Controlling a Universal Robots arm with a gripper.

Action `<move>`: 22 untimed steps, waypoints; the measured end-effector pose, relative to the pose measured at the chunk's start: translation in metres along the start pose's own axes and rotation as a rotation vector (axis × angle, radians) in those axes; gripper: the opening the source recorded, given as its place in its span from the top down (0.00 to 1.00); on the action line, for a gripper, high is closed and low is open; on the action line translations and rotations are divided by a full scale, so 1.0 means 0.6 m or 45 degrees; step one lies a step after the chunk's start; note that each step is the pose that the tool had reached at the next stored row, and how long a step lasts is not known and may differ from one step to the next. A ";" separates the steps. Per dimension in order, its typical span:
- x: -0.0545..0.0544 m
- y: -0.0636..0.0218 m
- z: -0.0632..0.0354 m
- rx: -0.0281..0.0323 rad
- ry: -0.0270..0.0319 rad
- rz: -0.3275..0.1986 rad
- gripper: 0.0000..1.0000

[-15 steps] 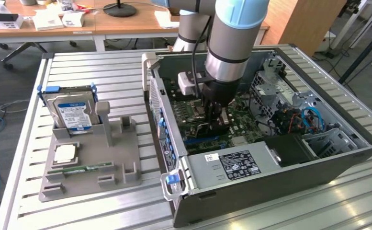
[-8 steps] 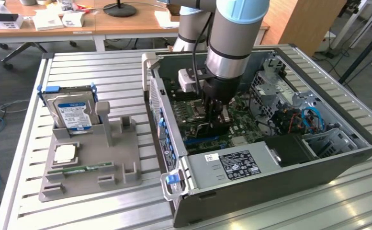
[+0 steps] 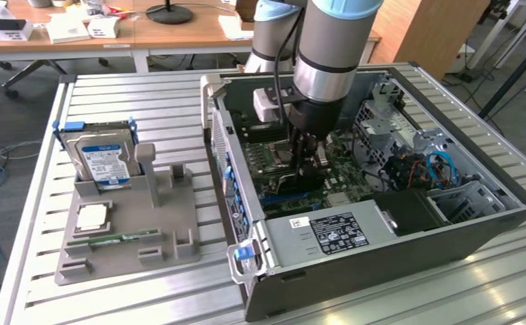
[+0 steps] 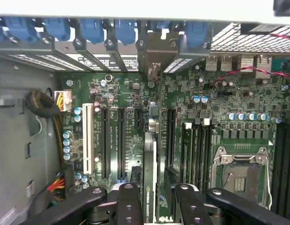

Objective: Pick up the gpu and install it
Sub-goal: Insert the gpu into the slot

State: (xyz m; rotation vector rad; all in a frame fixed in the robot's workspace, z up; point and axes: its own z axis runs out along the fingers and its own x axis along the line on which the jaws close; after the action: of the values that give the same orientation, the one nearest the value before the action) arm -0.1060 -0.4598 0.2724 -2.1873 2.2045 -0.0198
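Note:
My gripper (image 3: 306, 161) reaches down into the open computer case (image 3: 479, 223), over the green motherboard (image 3: 344, 179). It is part open around the gpu (image 3: 300, 177), a thin dark card standing on edge. In the wrist view the gpu (image 4: 149, 159) shows edge-on between the two black fingers (image 4: 130, 204) of the gripper (image 4: 156, 206). It runs along the motherboard (image 4: 229, 98) among the long black expansion slots (image 4: 120, 145). Its metal bracket end (image 4: 154, 58) points at the rear slot openings with blue latches (image 4: 93, 28). Whether its lower edge sits in a slot is hidden.
A grey holder tray (image 3: 127, 223) at the exterior view's left carries a silver hard drive (image 3: 100, 159), a processor chip (image 3: 91, 217) and a green memory stick (image 3: 114, 238). Inside the case are the power supply (image 3: 335, 233), the drive cage (image 3: 466, 196), blue cables (image 3: 439, 166) and an open processor socket (image 4: 241, 176).

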 end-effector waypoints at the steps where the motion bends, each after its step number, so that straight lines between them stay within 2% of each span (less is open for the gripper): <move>1: 0.000 0.000 -0.004 0.0000 0.0007 0.000 0.66; 7: 0.000 -0.001 -0.026 0.0001 0.0084 0.000 0.66; 17: -0.001 -0.002 -0.064 0.0002 0.0269 -0.001 0.66; 22: -0.001 -0.003 -0.087 0.0002 0.0328 -0.001 0.66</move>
State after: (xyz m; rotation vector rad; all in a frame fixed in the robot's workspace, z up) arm -0.1060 -0.4598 0.3244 -2.2005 2.2166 -0.0484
